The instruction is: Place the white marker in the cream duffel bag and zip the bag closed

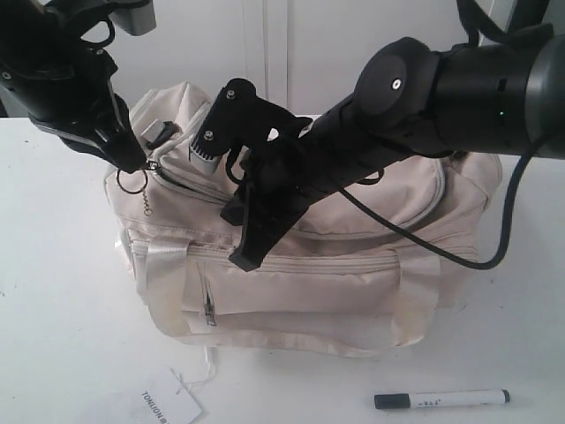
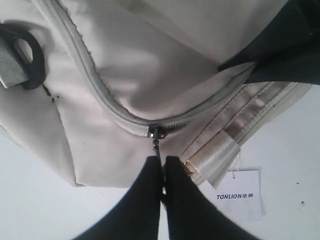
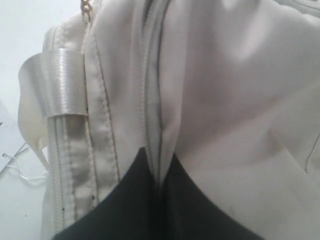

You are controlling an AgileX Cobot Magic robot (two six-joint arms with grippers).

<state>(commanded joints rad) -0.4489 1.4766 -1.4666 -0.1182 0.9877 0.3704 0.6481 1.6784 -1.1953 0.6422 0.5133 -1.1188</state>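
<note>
The cream duffel bag [image 1: 353, 291] sits mid-table. At its left end my left gripper [image 1: 132, 163] is shut on the zipper pull, and the gold ring [image 1: 132, 183] hangs just below. In the left wrist view the gripper [image 2: 163, 162] pinches the pull link right under the slider [image 2: 157, 132]. My right gripper [image 1: 250, 256] reaches across the bag's front top and is shut on a fold of cream fabric [image 3: 159, 150] beside the zipper seam. The white marker [image 1: 441, 399], black cap to the left, lies on the table in front of the bag's right end, away from both grippers.
A white paper hang tag [image 1: 168, 408] printed TONLION lies on the table before the bag's left corner, also seen as the tag [image 2: 240, 195] in the left wrist view. A shiny strap handle [image 3: 55, 85] loops at the bag's side. The right arm's cable [image 1: 494, 247] hangs over the bag.
</note>
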